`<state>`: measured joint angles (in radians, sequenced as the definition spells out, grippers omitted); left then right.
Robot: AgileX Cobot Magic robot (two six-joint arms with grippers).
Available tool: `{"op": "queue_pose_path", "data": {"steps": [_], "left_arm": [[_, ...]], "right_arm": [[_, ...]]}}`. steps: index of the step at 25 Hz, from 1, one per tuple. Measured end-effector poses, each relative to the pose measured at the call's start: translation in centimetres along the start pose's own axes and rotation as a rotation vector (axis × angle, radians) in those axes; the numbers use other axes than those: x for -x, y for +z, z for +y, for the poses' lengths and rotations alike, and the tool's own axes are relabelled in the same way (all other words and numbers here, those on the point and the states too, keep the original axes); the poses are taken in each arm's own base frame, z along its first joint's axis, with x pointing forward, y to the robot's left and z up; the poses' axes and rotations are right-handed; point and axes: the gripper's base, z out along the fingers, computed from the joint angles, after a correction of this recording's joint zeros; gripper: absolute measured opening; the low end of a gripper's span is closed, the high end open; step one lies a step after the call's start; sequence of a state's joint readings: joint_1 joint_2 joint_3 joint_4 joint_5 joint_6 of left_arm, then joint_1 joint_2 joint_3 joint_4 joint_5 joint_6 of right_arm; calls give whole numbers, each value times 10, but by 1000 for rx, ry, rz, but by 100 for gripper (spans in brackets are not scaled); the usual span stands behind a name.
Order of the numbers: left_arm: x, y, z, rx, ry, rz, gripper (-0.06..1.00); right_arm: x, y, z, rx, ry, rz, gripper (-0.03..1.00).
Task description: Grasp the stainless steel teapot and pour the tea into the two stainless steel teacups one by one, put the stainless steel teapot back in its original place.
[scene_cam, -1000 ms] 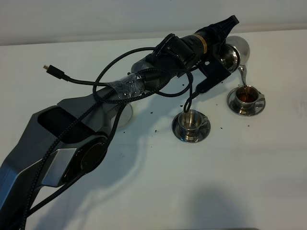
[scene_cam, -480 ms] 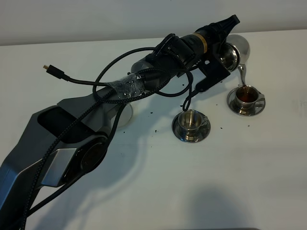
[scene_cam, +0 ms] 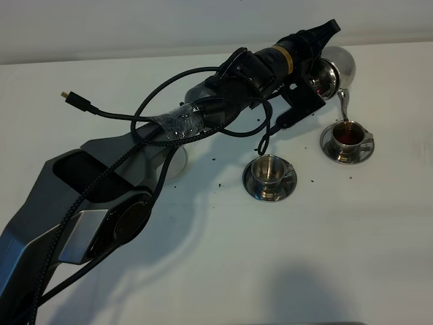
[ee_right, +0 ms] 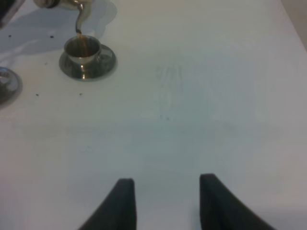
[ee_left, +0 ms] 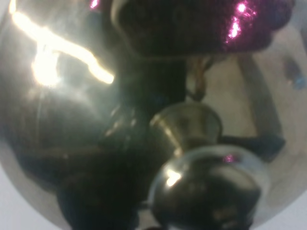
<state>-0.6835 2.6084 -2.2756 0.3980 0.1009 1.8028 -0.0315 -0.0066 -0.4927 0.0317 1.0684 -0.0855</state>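
Observation:
The stainless steel teapot [scene_cam: 336, 70] hangs tilted at the back right, held up by my left gripper [scene_cam: 321, 57], which is shut on it. Its spout [scene_cam: 344, 103] pours a brown stream into the right teacup [scene_cam: 348, 135], which stands on its saucer and holds tea. The right wrist view shows this cup [ee_right: 83, 49] too. The left teacup [scene_cam: 269, 170] stands on its saucer, nearer the front. The left wrist view is filled by the teapot's lid and knob [ee_left: 206, 191]. The teapot's own saucer [scene_cam: 178, 162] shows partly under my left arm. My right gripper [ee_right: 168, 203] is open and empty.
My left arm [scene_cam: 135, 176] stretches from the lower left across the white table to the teapot. A loose black cable with a plug [scene_cam: 76, 101] lies at the back left. Dark tea specks [scene_cam: 220, 184] are scattered near the left teacup.
Almost nothing: the teapot stays tilted over the right teacup and tea keeps running into it. The right gripper's side has not moved.

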Motion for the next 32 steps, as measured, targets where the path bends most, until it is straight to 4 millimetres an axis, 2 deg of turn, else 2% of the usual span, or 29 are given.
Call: {"op": "queue_pose_path", "data": {"steps": [32], "left_arm": [[0, 0, 1, 8, -1, -3, 22]], "right_arm": [[0, 0, 0, 0, 0, 0, 31]]}}
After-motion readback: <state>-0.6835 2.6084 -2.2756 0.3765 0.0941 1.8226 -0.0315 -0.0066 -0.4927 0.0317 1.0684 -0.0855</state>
